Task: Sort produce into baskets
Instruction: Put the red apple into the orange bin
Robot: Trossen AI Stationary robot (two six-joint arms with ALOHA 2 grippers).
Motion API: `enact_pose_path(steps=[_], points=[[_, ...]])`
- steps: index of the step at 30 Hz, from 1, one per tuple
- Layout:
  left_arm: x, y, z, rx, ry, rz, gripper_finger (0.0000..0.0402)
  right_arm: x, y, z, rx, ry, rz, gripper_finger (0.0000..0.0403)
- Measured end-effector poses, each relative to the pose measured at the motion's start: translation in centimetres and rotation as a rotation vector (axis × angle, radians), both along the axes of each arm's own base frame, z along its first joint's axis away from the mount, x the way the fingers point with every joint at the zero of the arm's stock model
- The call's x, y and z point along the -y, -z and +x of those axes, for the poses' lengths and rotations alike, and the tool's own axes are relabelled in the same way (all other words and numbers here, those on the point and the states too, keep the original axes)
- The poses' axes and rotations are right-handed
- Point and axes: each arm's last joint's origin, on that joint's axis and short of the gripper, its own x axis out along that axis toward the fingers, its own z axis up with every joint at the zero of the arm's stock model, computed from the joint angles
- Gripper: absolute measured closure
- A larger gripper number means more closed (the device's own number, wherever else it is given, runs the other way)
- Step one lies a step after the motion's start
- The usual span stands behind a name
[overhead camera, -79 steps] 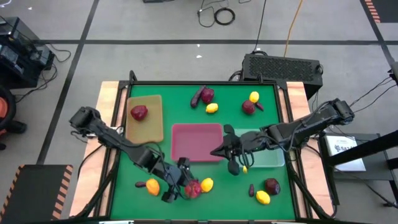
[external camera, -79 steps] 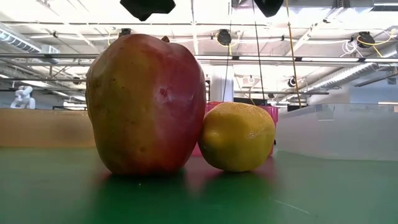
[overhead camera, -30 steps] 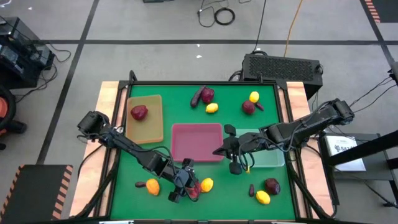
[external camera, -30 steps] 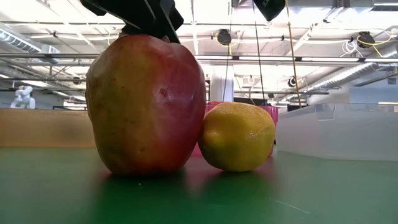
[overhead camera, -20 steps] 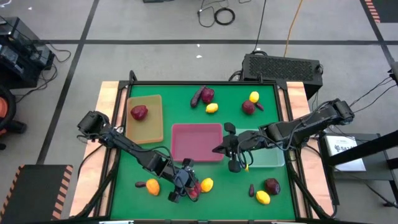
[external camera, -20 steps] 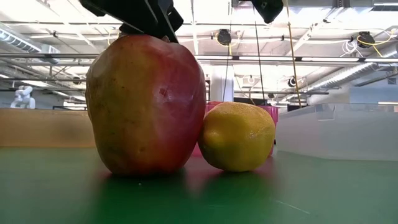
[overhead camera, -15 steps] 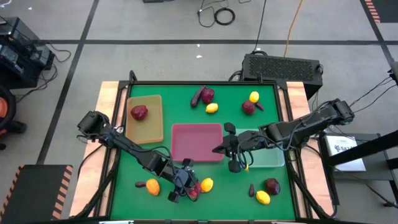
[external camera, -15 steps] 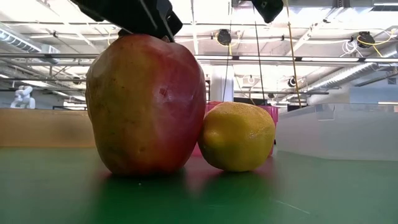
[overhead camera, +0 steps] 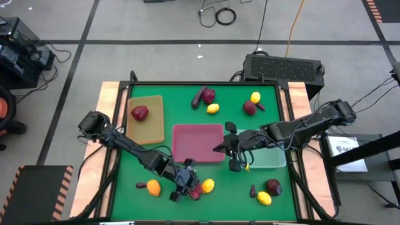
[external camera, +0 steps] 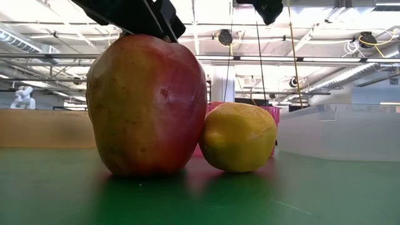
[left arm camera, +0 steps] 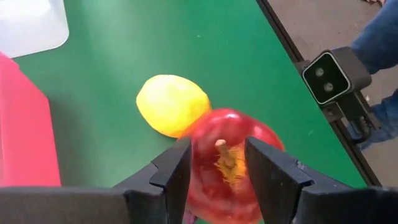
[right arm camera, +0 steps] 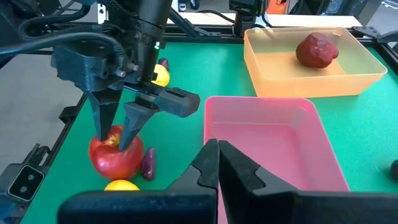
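1. Lower than 2.6 s ago, the left end effector [overhead camera: 185, 189] has come down over the apple [left arm camera: 227, 165] at about 6 o'clock on the surface [overhead camera: 187, 109]; its fingers [left arm camera: 177, 174] stand apart, one on each side of the stem above the fruit, not yet pressing it.
2. A lemon [left arm camera: 171, 104] touches the apple, and a small eggplant piece [right arm camera: 148, 163] lies just beside it.
3. Judged step: the grasp of this apple. Next, the fingers need to close without nudging the lemon, then lift and carry toward the tan tray [overhead camera: 146, 122] at 10 o'clock, which already holds a beet [overhead camera: 139, 113].
4. Fingers together and empty, the right end effector [overhead camera: 229, 150] hovers between the pink tray [overhead camera: 197, 144] and the clear tray [overhead camera: 269, 159].
5. More produce lies scattered toward 12 o'clock and 5 o'clock on the green surface.
6. Beyond it: grey floor with cables and a black box [overhead camera: 284, 67]; a person's blue sleeve [left arm camera: 379, 43] shows at the edge.
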Motion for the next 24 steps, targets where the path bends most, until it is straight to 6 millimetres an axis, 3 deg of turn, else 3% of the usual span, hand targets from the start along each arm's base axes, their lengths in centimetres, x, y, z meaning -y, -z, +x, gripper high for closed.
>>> enact_pose_path(steps=[7,24], points=[[0.01,0.01,-0.02,-0.001,0.0,0.001,0.0255,0.0,0.0,0.0,0.001,-0.005,-0.008,0.0403],[-0.03,0.0,0.0,0.001,0.006,0.005,0.0372,0.0,0.0,0.0,0.001,-0.006,-0.01,0.0403]])
